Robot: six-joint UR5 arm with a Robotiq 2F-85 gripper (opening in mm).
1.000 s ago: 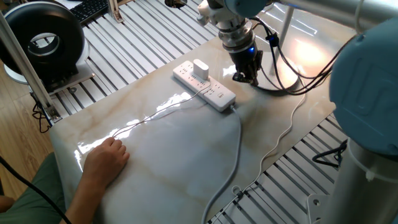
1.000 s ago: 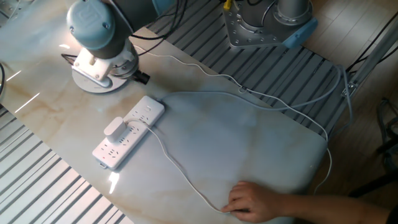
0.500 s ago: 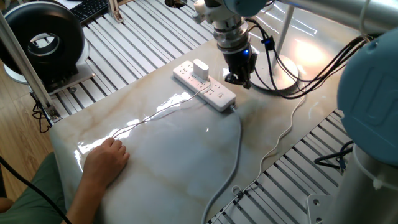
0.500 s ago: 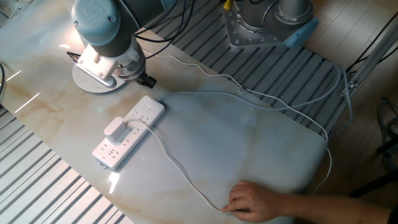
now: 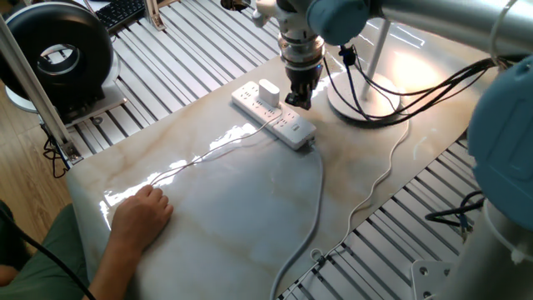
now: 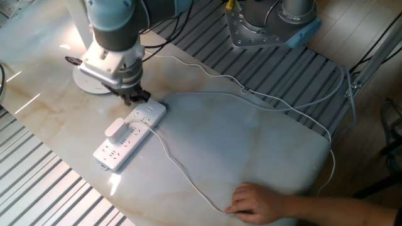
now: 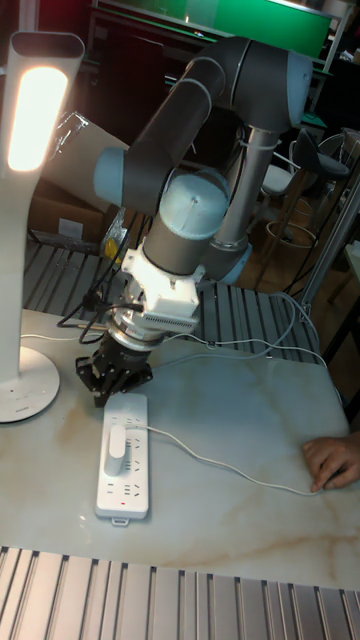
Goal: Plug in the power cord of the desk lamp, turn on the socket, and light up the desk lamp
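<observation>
Marble-patterned tabletop on a slatted metal frame, seen from three sides. Near the far edge, white socket strip lying flat, its thicker cable running off across the marble. Boxy white plug of the cord seated in the strip's middle outlets; thin white cord trailing over the marble to a person's hand resting flat at the table's edge. Black gripper pointing straight down at the strip's cable end, just beside the plug; fingers bunched close together, grasping nothing, though whether fully clenched cannot be told. Contact with the strip also unclear. Just past the strip, lamp with round disc base and slim pole, head panel glowing bright, warm light pooled on the marble around the base. Black round fan off the table's corner. Black robot cables looping near the lamp base.
</observation>
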